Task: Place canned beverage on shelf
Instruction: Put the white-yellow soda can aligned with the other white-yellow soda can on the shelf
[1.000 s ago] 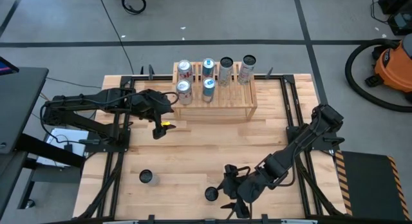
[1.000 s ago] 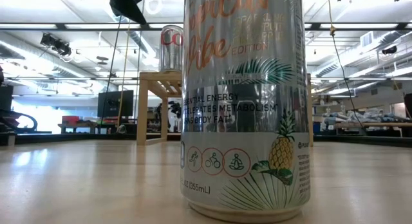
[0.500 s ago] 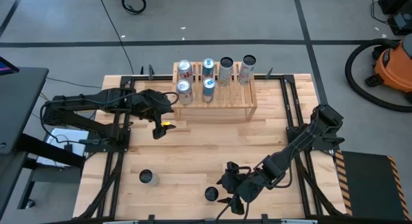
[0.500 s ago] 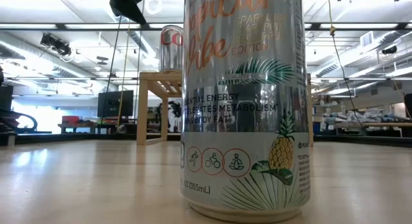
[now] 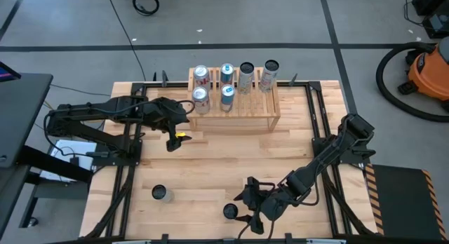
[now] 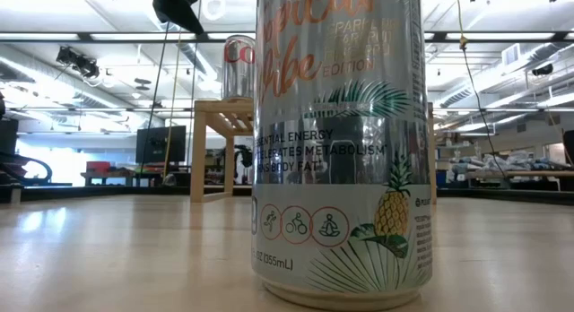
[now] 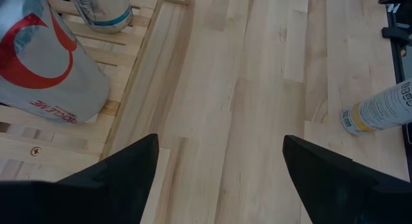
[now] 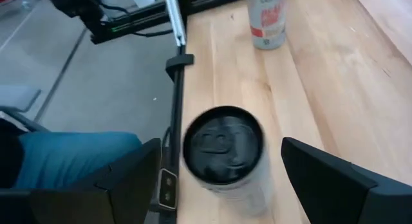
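Observation:
The light-wood shelf [image 5: 233, 98] stands at the table's far middle, with several cans upright on its slatted top. A black-topped silver can [image 5: 229, 211] stands upright on the table near the front edge. It fills the low view as the pineapple-print can [image 6: 341, 142]. My right gripper [image 5: 245, 210] is open just right of it. In the right wrist view the can [image 8: 223, 150] shows between the two spread fingers of my right gripper [image 8: 220, 147], untouched. My left gripper [image 5: 172, 140] hangs open above the table beside the shelf's left end [image 7: 84, 102].
A second loose can [image 5: 160, 193] stands near the table's front left, and it also shows in the right wrist view [image 8: 267, 18]. The table's front edge with its black rail [image 8: 175, 89] runs close beside the black-topped can. Bare wood lies between the shelf and the loose cans.
My right gripper has sunk toward the table and rolled a little, closing in on the black-topped can from the right. Its fingers stay apart. The can has not moved.

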You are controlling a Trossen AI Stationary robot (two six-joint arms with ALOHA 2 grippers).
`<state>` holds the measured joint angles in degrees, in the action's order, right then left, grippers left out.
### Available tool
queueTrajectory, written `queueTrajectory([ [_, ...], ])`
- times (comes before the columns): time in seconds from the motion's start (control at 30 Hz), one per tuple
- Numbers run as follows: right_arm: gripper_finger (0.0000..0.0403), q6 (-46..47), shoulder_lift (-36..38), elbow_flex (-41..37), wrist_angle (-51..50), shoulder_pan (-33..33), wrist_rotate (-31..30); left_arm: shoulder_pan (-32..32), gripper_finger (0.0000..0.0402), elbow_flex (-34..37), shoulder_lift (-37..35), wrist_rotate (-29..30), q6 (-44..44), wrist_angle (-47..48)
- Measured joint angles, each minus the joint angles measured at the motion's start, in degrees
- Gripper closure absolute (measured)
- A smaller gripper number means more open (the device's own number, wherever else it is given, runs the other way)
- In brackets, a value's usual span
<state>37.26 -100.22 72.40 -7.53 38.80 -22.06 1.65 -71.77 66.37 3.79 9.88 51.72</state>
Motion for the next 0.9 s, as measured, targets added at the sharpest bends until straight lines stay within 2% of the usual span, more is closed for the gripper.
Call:
queueTrajectory([
  [0.37, 0.0076, -5.4, 0.0, 0.0, 4.1, 2.3, -3.9, 0.0, 0.0067, 0.0, 0.0, 0.0, 0.0, 0.0],
  [0.63, 0.0076, -8.6, -3.0, 0.0, 4.3, 2.2, -3.9, -0.7, 0.0067, 0.0, 0.0, 0.1, 1.9, -0.4],
  [0.9, 0.0076, -12.2, -3.7, 0.0, 4.5, 2.0, -9.3, -4.8, 0.0067, 0.0, 0.0, 0.0, 1.2, -7.5],
])
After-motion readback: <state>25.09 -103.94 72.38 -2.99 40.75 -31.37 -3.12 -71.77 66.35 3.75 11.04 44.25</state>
